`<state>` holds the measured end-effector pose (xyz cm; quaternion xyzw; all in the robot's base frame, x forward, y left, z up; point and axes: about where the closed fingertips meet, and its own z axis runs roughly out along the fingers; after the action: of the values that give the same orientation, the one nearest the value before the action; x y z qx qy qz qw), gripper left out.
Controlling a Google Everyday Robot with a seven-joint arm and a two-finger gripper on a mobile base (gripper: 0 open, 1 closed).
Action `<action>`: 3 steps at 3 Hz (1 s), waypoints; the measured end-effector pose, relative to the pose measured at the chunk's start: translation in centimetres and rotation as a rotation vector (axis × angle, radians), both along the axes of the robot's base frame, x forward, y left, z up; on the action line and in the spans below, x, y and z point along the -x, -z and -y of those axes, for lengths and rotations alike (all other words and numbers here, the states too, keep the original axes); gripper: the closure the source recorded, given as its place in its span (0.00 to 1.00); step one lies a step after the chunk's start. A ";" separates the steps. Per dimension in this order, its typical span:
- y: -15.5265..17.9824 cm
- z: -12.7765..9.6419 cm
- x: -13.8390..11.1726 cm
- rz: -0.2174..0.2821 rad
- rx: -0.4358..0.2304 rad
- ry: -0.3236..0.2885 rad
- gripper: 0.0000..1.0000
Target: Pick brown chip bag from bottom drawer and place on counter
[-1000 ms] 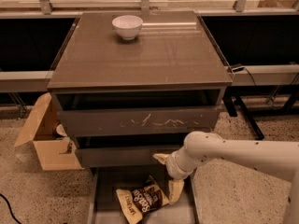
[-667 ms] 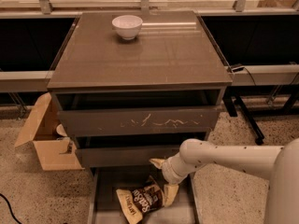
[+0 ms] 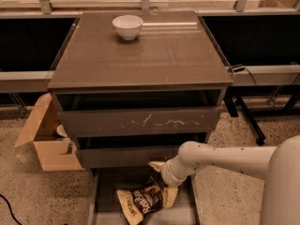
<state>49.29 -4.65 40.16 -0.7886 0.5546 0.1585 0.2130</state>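
The brown chip bag (image 3: 142,201) lies crinkled on the floor of the pulled-out bottom drawer (image 3: 105,191), tan end toward the front left. My gripper (image 3: 162,181) is low over the drawer, at the bag's upper right end. Its tan fingers (image 3: 170,195) are spread apart, one up by the middle drawer front and one beside the bag's right edge. The bag still rests on the drawer floor. The counter (image 3: 154,55) is the glossy grey-brown cabinet top above.
A white bowl (image 3: 127,26) stands at the back of the counter. The scratched-front drawer (image 3: 140,122) and the middle drawer (image 3: 122,156) sit just above my arm. An open cardboard box (image 3: 44,139) stands on the floor to the left of the cabinet.
My arm has moved left and lower, bringing the gripper closer over the bag's right end. The bag has not moved.
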 end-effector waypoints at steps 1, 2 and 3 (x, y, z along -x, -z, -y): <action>1.6 -0.5 0.4 -0.014 0.009 -0.025 0.00; 2.9 -0.8 0.7 -0.028 0.008 -0.040 0.00; 5.8 -1.4 0.8 -0.071 -0.003 -0.051 0.00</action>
<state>48.50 -3.25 34.34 -0.7960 0.5414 0.1924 0.1902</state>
